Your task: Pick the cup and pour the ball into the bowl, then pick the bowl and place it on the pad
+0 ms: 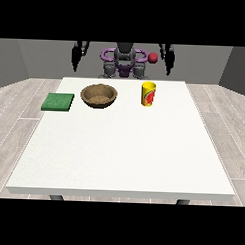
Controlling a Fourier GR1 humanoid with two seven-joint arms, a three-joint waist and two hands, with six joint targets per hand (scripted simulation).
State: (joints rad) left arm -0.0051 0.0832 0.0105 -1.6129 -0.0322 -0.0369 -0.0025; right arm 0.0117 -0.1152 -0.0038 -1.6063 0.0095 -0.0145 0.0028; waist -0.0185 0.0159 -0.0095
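Nothing done yet, by the look of it. The cup (148, 94) stands upright on the bench (123, 154), far side, a bit right of centre in the view. The bowl (99, 95) sits to its left, well apart from it, and the pad (58, 102) lies flat near the bench's left edge, just beside the bowl w/ a gap between them. Bowl is not on the pad, so that step is open too.

Both arms hang back by the robot's body, behind the bench's far edge. Hand at the view's left (75, 58) points down, nowhere near the things; whether its fingers are spread or curled, can't tell. Same for the hand at the view's right (169, 61): hanging, holding nothing as far as shows, finger state can't tell.

What's left, as a judgement: everything. Reach for the cup, lift, tip over the bowl, then carry the bowl onto the pad.

Now the things themselves. Cup: yellow, tall, slightly wider at the rim, w/ a red mark on the side facing the camera. Ball inside? Not visible from this angle. There is a red ball-like thing (153, 57) in the air above the cup, by the robot's waist, off the bench; what it is can't be told. Bowl: brown, wide, shallow, looks to have nothing in it. Pad: green, square, thin.
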